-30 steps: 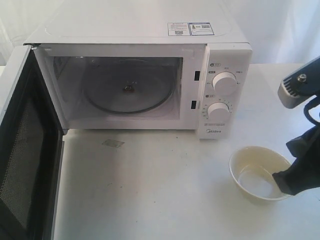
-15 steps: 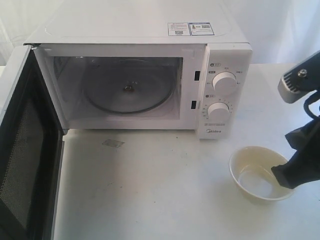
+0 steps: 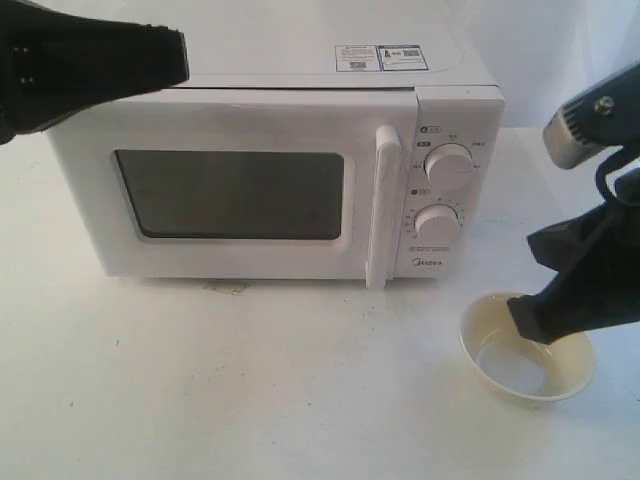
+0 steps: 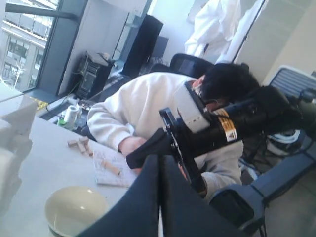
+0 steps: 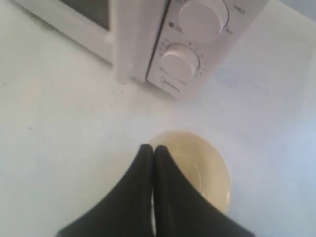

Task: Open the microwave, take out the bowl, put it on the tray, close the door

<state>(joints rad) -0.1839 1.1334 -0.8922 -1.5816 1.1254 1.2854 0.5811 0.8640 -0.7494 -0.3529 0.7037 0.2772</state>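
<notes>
The white microwave [image 3: 270,110] stands at the back of the table with its door [image 3: 230,195] shut and the bar handle [image 3: 382,205] beside the knobs. The cream bowl [image 3: 505,368] sits on the bare tabletop at the front right; no tray is in view. My right gripper [image 3: 520,315] is shut, its tips over the bowl's left rim, with nothing seen between them. In the right wrist view the gripper [image 5: 150,148] is at the rim of the bowl [image 5: 202,165]. My left gripper [image 3: 178,55] is shut above the microwave's top left corner, shown also in the left wrist view [image 4: 160,158].
Two round knobs [image 3: 448,165] sit on the microwave's right panel. The left wrist view looks across the table past the bowl [image 4: 74,210] and my right arm [image 4: 222,128] to a seated person [image 4: 148,103] and small wooden blocks [image 4: 79,144].
The door, wide open before, is now shut. My left arm has come into view at the top left. My right gripper has shifted left over the bowl.
</notes>
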